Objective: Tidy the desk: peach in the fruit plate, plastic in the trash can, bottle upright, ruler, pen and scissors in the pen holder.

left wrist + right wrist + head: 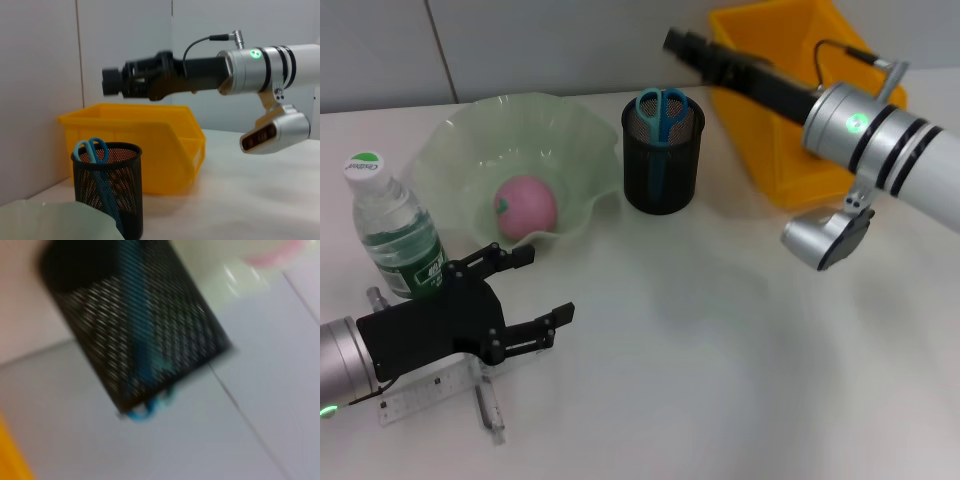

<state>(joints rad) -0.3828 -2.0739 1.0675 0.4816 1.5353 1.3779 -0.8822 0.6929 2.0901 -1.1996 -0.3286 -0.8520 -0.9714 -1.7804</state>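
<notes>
A pink peach lies in the pale green fruit plate. To the plate's left the bottle stands upright. Blue scissors stand in the black mesh pen holder. The clear ruler and the pen lie at the front left, partly under my left gripper, which hovers open and holds nothing. My right gripper hangs shut behind and above the holder, also visible from the left wrist as right gripper. The yellow trash can is at the back right. Plastic is out of view.
The left wrist view shows the pen holder with scissors in front of the yellow bin. The right wrist view holds a blurred pen holder. White tabletop stretches across the middle and front right.
</notes>
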